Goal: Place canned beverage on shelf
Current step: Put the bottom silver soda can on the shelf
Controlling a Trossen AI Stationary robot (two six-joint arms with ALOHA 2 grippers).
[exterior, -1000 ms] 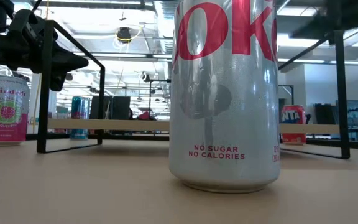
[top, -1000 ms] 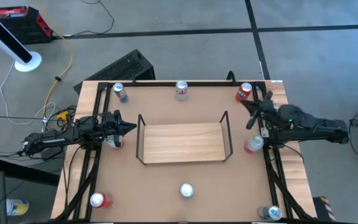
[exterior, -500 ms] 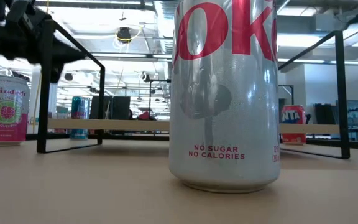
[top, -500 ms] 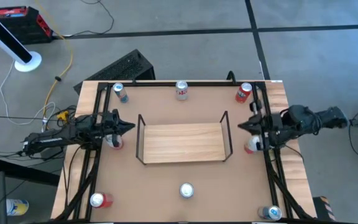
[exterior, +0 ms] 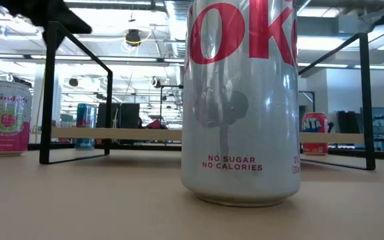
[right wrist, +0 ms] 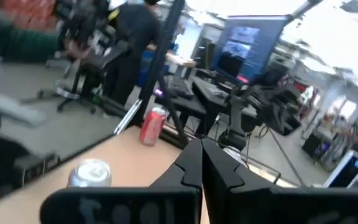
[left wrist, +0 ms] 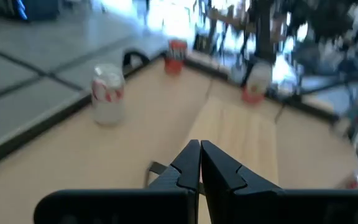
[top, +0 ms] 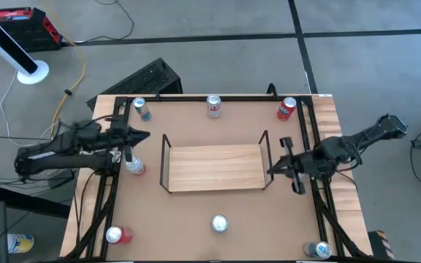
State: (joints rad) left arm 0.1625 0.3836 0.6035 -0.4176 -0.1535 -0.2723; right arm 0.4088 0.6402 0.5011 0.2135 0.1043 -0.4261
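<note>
Shelf: the small light-wood shelf (top: 216, 166) sits mid-table with black wire uprights at both short ends; I see no can on its board.

Cans: eight stand around it. A blue one (top: 140, 109), a silver-and-red one (top: 213, 106) and a red one (top: 287, 108) line the far edge. A pink-and-white Spindrift can (top: 133, 165) stands just beside the shelf's left end. A Diet Coke can (top: 218, 223) is at the near middle, with one more at each near corner.

Left gripper: my left gripper (top: 139, 136) hangs above the table near the Spindrift can, fingers pressed together and holding nothing, as the left wrist view shows.

Right gripper: my right gripper (top: 272, 170) is by the shelf's right upright, fingers likewise together and empty. A can stands under that arm.

Handling: I judge these cans stiff if full, moderately heavy, with smooth, slippery walls. An empty one would dent under a hard squeeze.

Where to hold: I would take a can across the middle of its body, jaws level and spread wider than the can first. The rim and top taper would let it slip.

Risk: the wire uprights crowd the shelf ends, so a tilted can could clip them.
</note>
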